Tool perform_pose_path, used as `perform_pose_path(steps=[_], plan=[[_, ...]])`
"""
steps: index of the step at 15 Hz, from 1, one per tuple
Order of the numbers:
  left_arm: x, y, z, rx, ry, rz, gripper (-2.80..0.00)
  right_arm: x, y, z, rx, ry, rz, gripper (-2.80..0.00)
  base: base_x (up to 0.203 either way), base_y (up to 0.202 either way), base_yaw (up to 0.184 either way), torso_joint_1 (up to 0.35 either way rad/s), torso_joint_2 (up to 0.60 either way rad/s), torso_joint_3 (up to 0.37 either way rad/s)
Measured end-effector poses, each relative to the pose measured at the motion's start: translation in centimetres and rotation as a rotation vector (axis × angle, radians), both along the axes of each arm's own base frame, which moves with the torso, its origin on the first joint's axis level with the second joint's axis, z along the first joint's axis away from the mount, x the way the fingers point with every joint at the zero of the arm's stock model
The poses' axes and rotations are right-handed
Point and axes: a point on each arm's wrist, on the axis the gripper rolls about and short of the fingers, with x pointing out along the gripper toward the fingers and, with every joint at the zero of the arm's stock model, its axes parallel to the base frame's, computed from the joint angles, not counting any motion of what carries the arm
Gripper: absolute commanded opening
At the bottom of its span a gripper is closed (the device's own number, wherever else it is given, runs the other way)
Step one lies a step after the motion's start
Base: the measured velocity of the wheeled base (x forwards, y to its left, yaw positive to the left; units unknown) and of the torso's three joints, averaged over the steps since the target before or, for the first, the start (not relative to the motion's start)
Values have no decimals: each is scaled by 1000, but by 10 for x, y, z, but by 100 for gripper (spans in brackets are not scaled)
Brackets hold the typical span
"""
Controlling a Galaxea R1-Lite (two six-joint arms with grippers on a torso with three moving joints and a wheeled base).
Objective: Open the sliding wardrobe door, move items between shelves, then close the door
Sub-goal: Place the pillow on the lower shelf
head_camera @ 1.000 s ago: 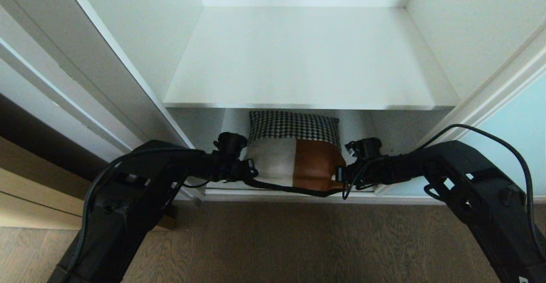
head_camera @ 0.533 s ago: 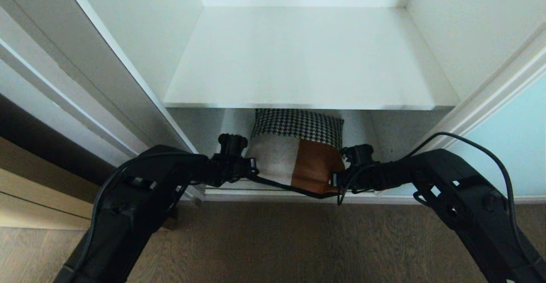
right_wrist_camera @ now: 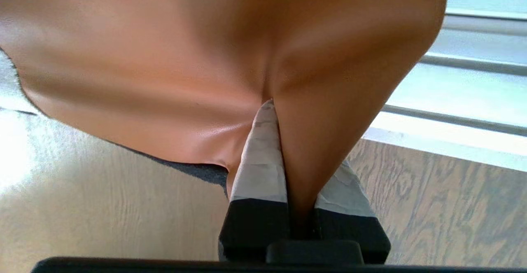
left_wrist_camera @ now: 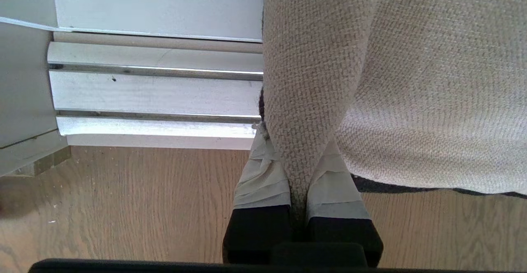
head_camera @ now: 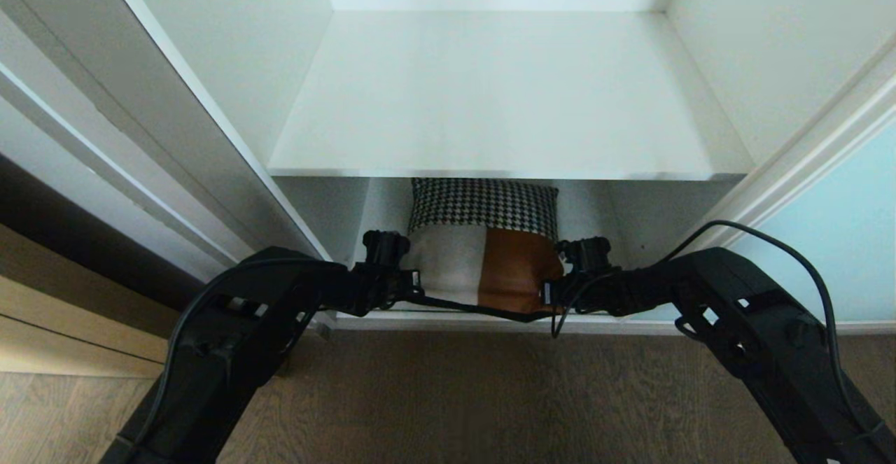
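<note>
A: Where is the cushion (head_camera: 483, 240), and how does it sit?

B: It stands at the front of the wardrobe's bottom compartment, under the upper shelf (head_camera: 504, 93). Its houndstooth band is uppermost, with the cream panel on the robot's left and the rust-orange panel on its right. The dark lower edge sags between the two arms, just above the silver door track (left_wrist_camera: 156, 96).

A: What is the left gripper (head_camera: 413, 287) doing?

B: Its taped fingers (left_wrist_camera: 263, 178) are closed on a pinched fold of the cream woven fabric at the cushion's lower left corner. In the left wrist view the fold runs straight between them, over the wood-grain floor (left_wrist_camera: 123, 203).

A: And the right gripper (head_camera: 547, 293)?

B: Its fingers (right_wrist_camera: 261, 162) are clamped on a fold of the smooth orange panel at the lower right corner; the material bunches into creases where they bite.

A: How does the sliding wardrobe door (head_camera: 847, 240) stand?

B: The pale aqua panel shows at the right edge of the head view, clear of the opening, so the compartment is exposed. Both black arms reach in from the lower corners of the view toward the cushion.
</note>
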Motion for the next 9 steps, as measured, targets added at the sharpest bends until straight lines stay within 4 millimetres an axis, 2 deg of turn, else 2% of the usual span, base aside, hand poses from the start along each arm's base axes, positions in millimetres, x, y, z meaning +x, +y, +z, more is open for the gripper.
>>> perform_pose_path(steps=[1, 4, 6, 9], plan=[[0, 0, 0, -1, 0, 0, 0, 0, 0, 1, -2, -4, -3, -280, 0, 0, 0, 0, 0, 0], [2, 6, 0, 10, 0, 22, 0, 1, -3, 3, -8, -18, -20, -280, 0, 0, 0, 0, 0, 0], [-1, -3, 1, 3, -6, -2, 0, 1, 3, 4, 2, -27, -7, -280, 0, 0, 0, 0, 0, 0], [3, 5, 5, -17, -33, 19, 0, 1, 1, 5, 8, -29, -9, -280, 0, 0, 0, 0, 0, 0]])
